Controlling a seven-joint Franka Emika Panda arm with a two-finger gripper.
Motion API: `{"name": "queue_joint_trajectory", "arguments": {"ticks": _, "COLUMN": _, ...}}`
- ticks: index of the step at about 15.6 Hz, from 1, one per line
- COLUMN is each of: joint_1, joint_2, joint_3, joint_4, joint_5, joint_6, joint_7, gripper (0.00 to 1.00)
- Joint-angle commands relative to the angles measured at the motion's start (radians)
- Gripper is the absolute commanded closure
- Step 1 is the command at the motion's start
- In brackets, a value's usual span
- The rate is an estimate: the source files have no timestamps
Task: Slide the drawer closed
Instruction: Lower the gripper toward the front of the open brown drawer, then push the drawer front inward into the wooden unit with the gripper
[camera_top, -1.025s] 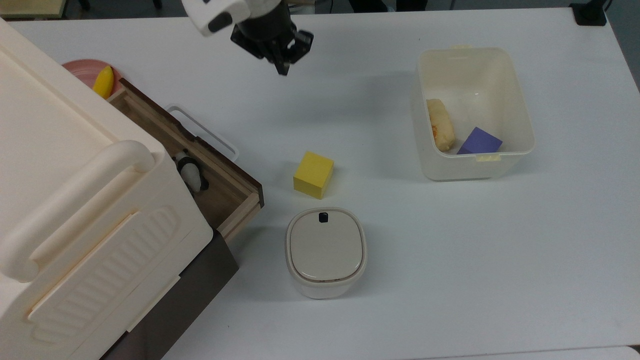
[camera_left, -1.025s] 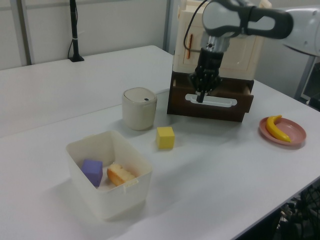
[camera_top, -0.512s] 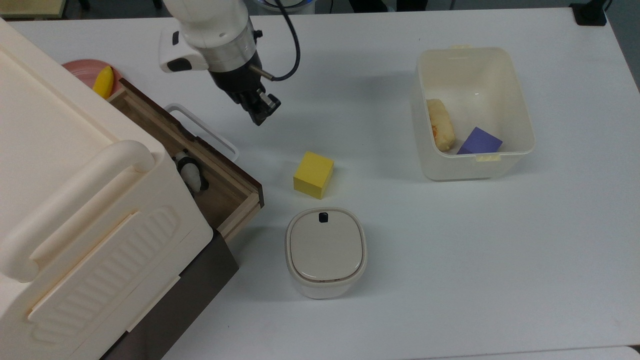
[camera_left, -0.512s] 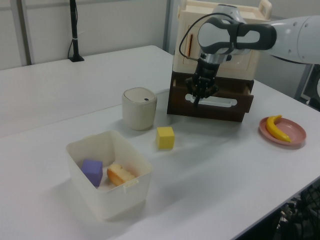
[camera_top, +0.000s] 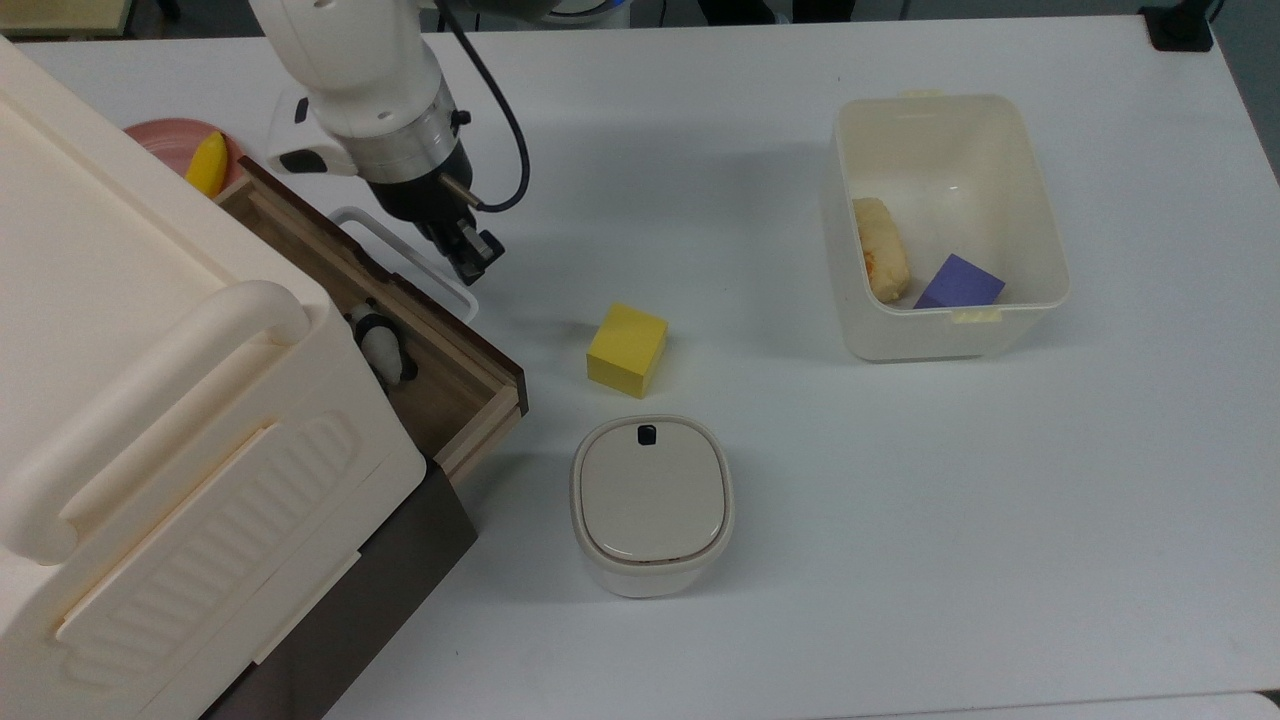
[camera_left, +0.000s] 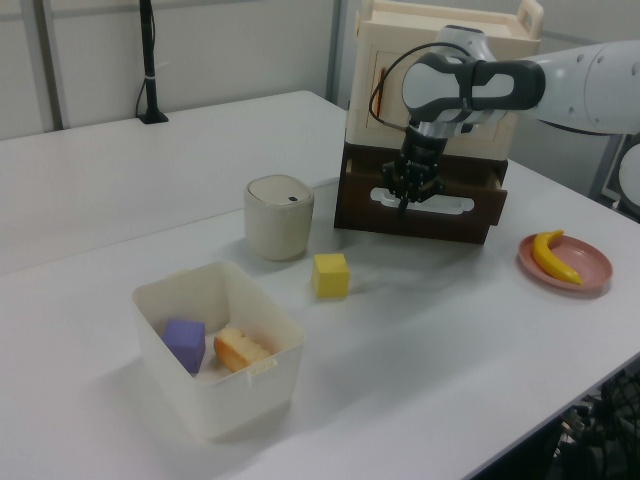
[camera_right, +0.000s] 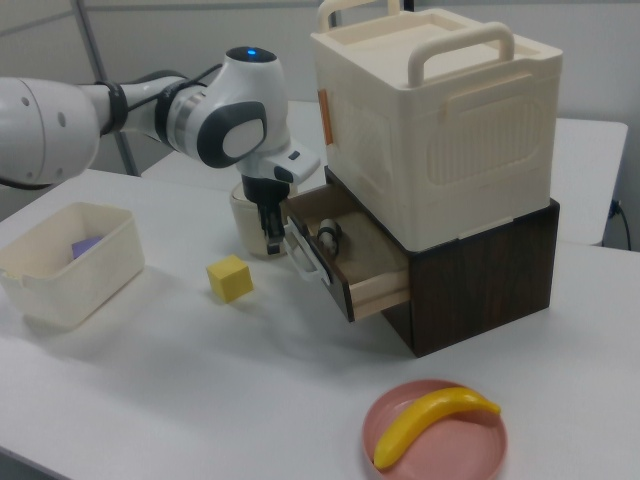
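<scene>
Tool (camera_top: 473, 262) tip-down beside drawer (camera_top: 440, 390) handle

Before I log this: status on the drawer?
Hand at the handle, grip unclear. Drawer open, small toy inside. Nothing blocking.

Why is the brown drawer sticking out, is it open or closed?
Open. The drawer juts out from under the cream cabinet, so you can see inside, where a little penguin toy lies.

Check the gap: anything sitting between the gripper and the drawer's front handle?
Nothing. In the top view the gripper hangs right beside the loop handle of the drawer, with no object between. The yellow cube sits away from the drawer on the table.
</scene>
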Motion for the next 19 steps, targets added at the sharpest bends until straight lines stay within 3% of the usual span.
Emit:
{"name": "queue_joint_trajectory", "arguments": {"ticks": 1, "joint_1": -0.015, "joint_2": 0.015, "joint_3": -0.007, "joint_4": -0.001, "joint_5": -0.014, "joint_6": 0.073, "joint_7": 0.014, "gripper": 1.0}}
{"name": "queue_joint_trajectory", "arguments": {"ticks": 12, "joint_1": -0.067, "joint_2": 0.086, "joint_3": -0.01, "joint_4": 0.076, "joint_5": -0.015, "joint_6": 0.202, "joint_7": 0.012, "gripper": 1.0}}
{"name": "queue_joint_trajectory", "arguments": {"ticks": 15, "joint_1": -0.076, "joint_2": 0.09, "joint_3": -0.01, "joint_4": 0.074, "joint_5": -0.012, "joint_6": 0.305, "joint_7": 0.015, "gripper": 1.0}}
{"name": "queue_joint_trajectory", "arguments": {"ticks": 19, "joint_1": -0.089, "joint_2": 0.107, "joint_3": -0.01, "joint_4": 0.076, "joint_5": -0.015, "joint_6": 0.332, "joint_7": 0.012, "gripper": 1.0}}
